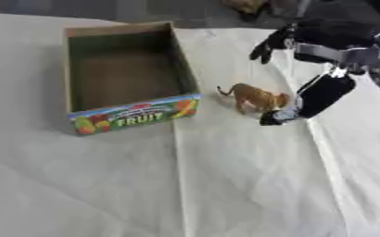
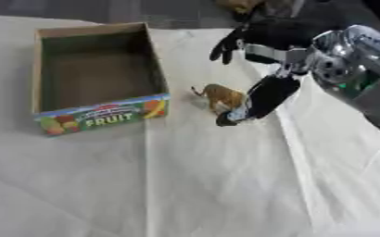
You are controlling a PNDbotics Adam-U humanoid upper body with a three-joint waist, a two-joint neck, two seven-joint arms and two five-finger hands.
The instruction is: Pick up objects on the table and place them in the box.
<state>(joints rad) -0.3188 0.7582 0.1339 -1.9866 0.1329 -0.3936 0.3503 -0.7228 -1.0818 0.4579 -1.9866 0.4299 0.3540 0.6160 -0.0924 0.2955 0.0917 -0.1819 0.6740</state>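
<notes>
A small brown toy animal (image 1: 252,96) stands on the white cloth, just right of the box. The cardboard box (image 1: 136,115) has a colourful front wall marked FRUIT, is open at the top and shows nothing inside. My right hand (image 1: 329,40) reaches in from the upper right and hovers over the toy. It is open. Its thumb (image 1: 313,98) points down, with the tip beside the toy's right end. Its fingers (image 1: 266,46) hang above the cloth behind the toy, apart from it. The left hand does not show.
The white cloth (image 1: 225,185) covers the table, with creases running toward the front. My silver forearm joint (image 2: 347,60) fills the upper right. A brownish thing (image 1: 243,4) lies at the far edge, beyond the cloth.
</notes>
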